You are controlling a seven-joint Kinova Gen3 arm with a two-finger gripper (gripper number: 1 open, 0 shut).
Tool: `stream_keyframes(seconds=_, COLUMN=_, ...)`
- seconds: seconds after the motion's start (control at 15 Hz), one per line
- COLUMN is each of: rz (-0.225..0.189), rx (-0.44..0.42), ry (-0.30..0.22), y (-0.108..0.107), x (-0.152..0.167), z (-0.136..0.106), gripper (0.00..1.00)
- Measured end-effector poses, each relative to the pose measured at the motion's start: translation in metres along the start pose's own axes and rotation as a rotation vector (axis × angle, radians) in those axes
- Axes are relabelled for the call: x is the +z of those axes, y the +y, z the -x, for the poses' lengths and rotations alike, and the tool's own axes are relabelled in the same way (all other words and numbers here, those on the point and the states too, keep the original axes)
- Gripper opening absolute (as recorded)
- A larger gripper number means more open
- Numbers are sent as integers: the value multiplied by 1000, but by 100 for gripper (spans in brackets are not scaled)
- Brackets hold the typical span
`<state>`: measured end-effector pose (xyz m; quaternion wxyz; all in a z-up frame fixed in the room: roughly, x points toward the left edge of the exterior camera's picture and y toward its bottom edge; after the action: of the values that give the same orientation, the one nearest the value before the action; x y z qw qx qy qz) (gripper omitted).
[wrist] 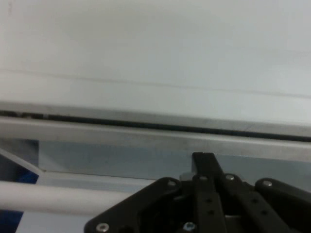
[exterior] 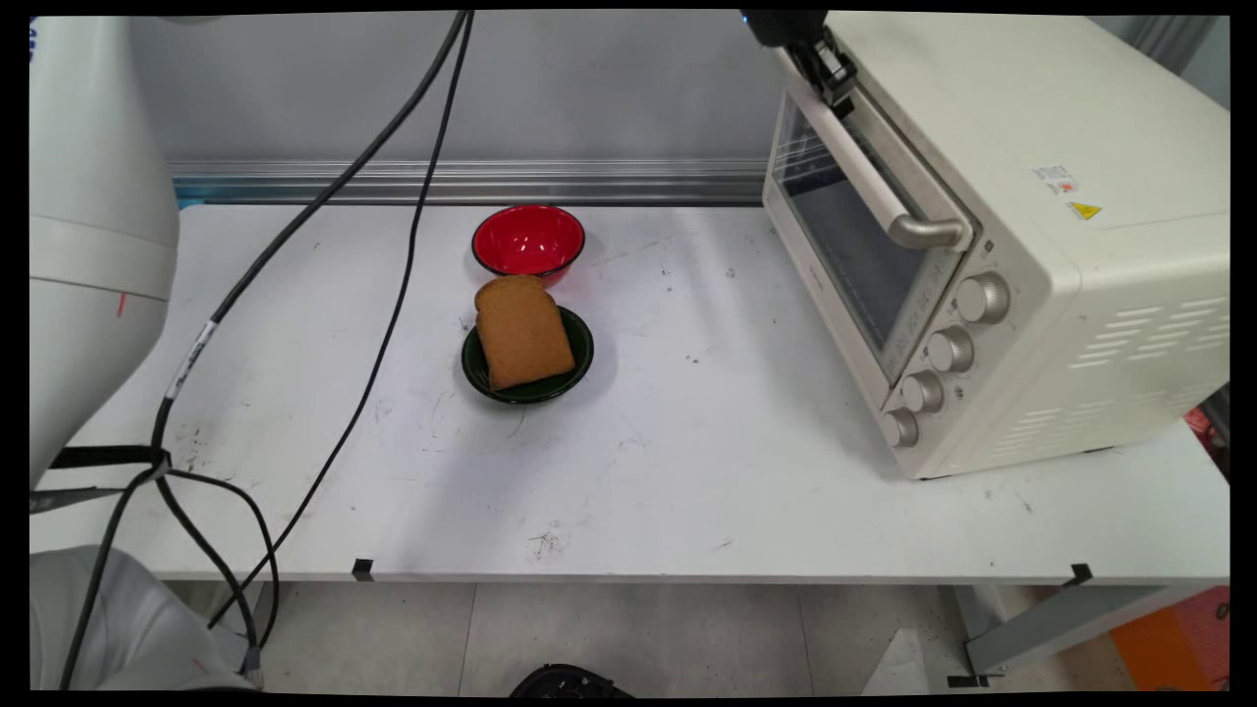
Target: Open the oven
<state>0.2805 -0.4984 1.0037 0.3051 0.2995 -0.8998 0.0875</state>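
Note:
My gripper (exterior: 835, 86) is at the top left corner of the cream toaster oven (exterior: 1031, 245), right at the upper end of its door handle (exterior: 874, 187). In the hand view the two fingers (wrist: 204, 162) are pressed together with nothing between them, their tips against the top edge of the door. The pale handle bar (wrist: 48, 199) runs across and passes behind the black linkage. The glass door (exterior: 835, 236) looks closed. Far from the gripper, a slice of brown bread (exterior: 521, 332) lies on a dark green plate (exterior: 579, 353), with a red bowl (exterior: 528, 239) just behind it.
Several knobs (exterior: 948, 349) line the oven's front right side. Black cables (exterior: 393, 295) hang from the arm across the left half of the white table (exterior: 687, 471). A metal rail (exterior: 471, 182) runs along the wall behind the table.

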Motion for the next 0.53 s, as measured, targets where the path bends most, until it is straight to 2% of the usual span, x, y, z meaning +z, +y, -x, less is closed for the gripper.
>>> stream_keyframes(seconds=0.53, rz=-14, rx=5, ry=-16, y=0, x=3, z=21, gripper=0)
